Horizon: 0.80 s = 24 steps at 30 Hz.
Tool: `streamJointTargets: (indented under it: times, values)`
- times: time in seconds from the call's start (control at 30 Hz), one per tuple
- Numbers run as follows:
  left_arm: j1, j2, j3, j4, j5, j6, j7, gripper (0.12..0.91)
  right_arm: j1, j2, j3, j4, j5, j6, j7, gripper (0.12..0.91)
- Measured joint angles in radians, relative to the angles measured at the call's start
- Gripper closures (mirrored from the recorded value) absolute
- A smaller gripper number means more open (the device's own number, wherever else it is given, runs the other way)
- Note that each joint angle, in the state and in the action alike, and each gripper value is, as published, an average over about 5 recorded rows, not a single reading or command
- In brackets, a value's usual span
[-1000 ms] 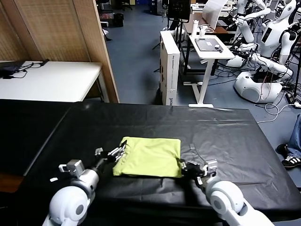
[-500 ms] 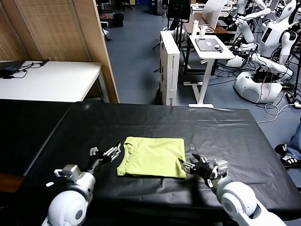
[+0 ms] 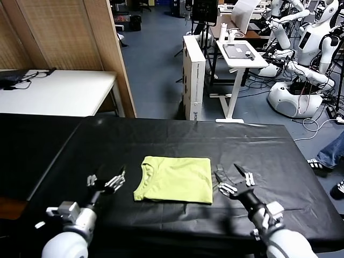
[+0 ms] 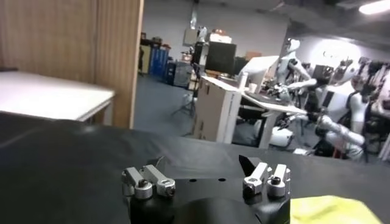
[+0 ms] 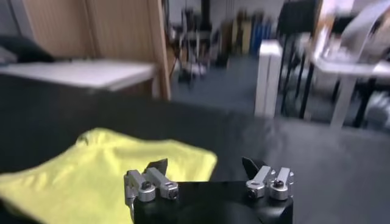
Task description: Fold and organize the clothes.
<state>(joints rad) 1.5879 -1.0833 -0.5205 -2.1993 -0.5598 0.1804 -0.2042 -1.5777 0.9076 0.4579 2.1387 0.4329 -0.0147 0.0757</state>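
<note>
The clothes, a lime yellow-green T-shirt point(image 3: 174, 179), lie folded into a neat rectangle on the black table point(image 3: 177, 140), round neck at its left edge. In the right wrist view the shirt point(image 5: 97, 176) spreads just beyond the jaws; a corner of it point(image 4: 329, 210) shows in the left wrist view. My left gripper point(image 3: 106, 180) hovers open a little left of the shirt, holding nothing. My right gripper point(image 3: 232, 177) stands open just off the shirt's right edge, also holding nothing.
A white table point(image 3: 59, 91) stands at the back left beside a wooden partition point(image 3: 75, 32). Beyond the black table's far edge are a white box point(image 3: 193, 75), a small white desk point(image 3: 239, 56) and other white robots point(image 3: 301, 64). A person's foot point(image 3: 322, 161) shows at the right.
My right gripper has let go of the shirt's right edge and opened. Both grippers have drawn back from the shirt, the left leftward, the right rightward. The shirt lies flatter and squarer.
</note>
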Motion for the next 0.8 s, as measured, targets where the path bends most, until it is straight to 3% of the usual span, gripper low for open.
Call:
streamJointTargets:
  times: [0.17,0.43,0.6,0.8]
  values:
    - [0.112,-0.004,-0.054,-0.038,0.039,-0.029,0.036,0.123,-0.139,0.034,0.072,0.024,-0.115,0.149,0.017,0.118]
    - [0.323,-0.033,-0.133,-0.113,0.119,-0.082,0.078,0.123,-0.373,0.129,0.091,0.081,-0.235,0.301,0.115,0.118]
    - [0.428,-0.052,-0.164,-0.139,0.14,-0.097,0.089,0.123,-0.503,0.184,0.103,0.119,-0.238,0.314,0.162,0.118]
    - [0.465,-0.052,-0.174,-0.146,0.139,-0.092,0.089,0.123,-0.569,0.215,0.134,0.147,-0.204,0.287,0.163,0.118]
